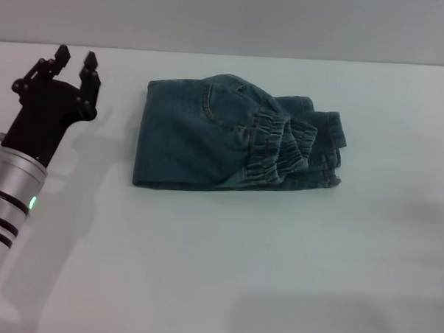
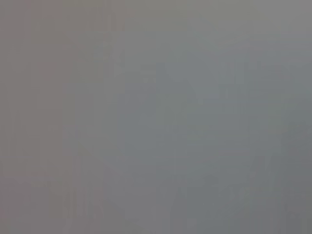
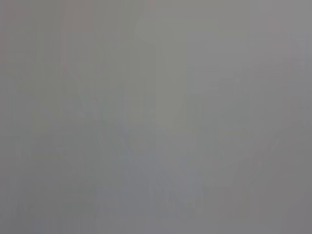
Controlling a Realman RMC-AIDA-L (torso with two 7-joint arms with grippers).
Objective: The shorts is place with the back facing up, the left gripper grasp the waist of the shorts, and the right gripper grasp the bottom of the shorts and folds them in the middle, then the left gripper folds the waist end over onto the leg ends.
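The blue denim shorts (image 1: 208, 140) lie folded in a compact bundle on the white table in the head view. Their ruffled waist (image 1: 276, 148) is turned over on top and rests toward the right side, above the leg ends (image 1: 327, 145). A back pocket (image 1: 228, 100) shows on the upper layer. My left gripper (image 1: 74, 63) hovers over the table at the far left, well clear of the shorts, open with nothing between its fingers. The right gripper is out of view. Both wrist views show only flat grey.
The white table (image 1: 217, 269) spreads out around the shorts in front and to the right. Its far edge meets a pale wall (image 1: 228, 19) at the back.
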